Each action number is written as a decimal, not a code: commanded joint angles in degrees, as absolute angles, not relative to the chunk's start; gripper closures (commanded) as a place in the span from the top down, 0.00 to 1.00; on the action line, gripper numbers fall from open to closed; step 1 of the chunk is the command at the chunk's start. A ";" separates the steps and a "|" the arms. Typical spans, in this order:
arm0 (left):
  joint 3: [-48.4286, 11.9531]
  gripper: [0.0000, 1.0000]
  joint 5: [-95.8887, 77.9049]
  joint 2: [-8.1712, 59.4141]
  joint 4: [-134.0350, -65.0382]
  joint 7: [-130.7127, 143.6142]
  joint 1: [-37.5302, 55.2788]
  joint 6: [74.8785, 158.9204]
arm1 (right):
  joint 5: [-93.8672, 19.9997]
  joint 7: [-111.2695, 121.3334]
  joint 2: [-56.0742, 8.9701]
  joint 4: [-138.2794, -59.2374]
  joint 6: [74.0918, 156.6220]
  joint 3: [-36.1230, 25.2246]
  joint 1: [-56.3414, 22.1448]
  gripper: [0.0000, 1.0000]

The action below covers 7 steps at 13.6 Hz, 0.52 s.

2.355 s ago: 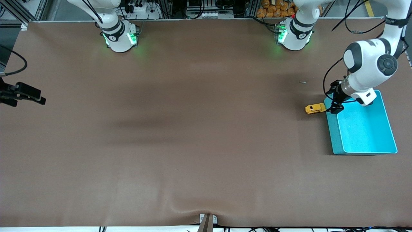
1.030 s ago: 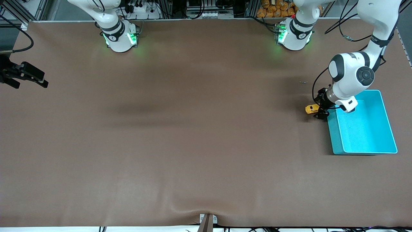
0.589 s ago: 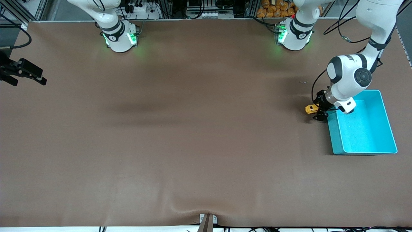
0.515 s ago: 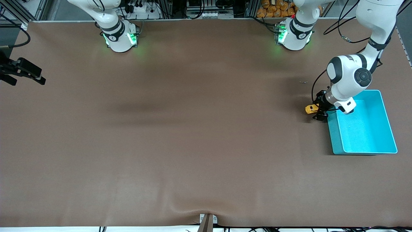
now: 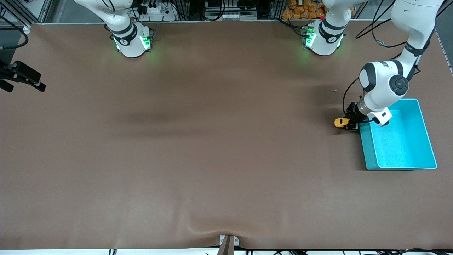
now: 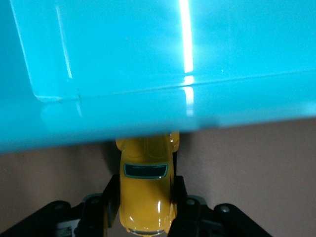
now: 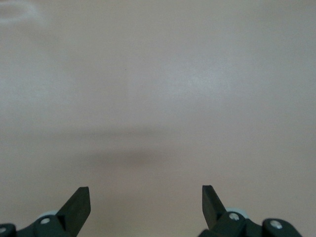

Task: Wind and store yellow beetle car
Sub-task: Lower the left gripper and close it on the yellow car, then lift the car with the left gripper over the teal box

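Note:
The yellow beetle car (image 5: 339, 122) is on the brown table, right beside the teal bin's (image 5: 368, 156) wall that faces the right arm's end, near the bin's corner closest to the arm bases. My left gripper (image 5: 348, 124) is down at the table and shut on the car. In the left wrist view the car (image 6: 146, 192) sits between the two black fingers (image 6: 179, 197), which press its sides, and the bin's wall (image 6: 148, 74) is close in front of it. My right gripper (image 5: 22, 75) is open and empty over the table's edge at the right arm's end, and it waits there; the right wrist view shows the right gripper (image 7: 145, 205) over bare table.
The bin holds nothing that I can see. A small dark scrap (image 5: 333, 90) lies on the table between the car and the left arm's base. The brown mat has a low wrinkle (image 5: 212, 230) near the edge closest to the front camera.
My left gripper came down beside the bin and closed on the car, which shifted slightly toward the front camera. My right gripper drifted a little toward the table's edge.

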<state>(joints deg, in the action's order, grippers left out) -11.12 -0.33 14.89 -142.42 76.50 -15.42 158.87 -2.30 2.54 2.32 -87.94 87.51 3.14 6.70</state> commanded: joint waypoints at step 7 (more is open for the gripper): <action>-13.18 0.00 5.01 5.80 -128.17 72.28 -11.16 131.53 | -1.85 1.58 1.58 -87.36 86.75 3.52 7.12 1.00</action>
<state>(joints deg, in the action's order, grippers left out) -13.20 3.15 7.84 -132.48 75.76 -10.82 139.32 -2.30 2.54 1.83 -87.97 87.37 3.14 6.70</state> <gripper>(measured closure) 0.533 0.000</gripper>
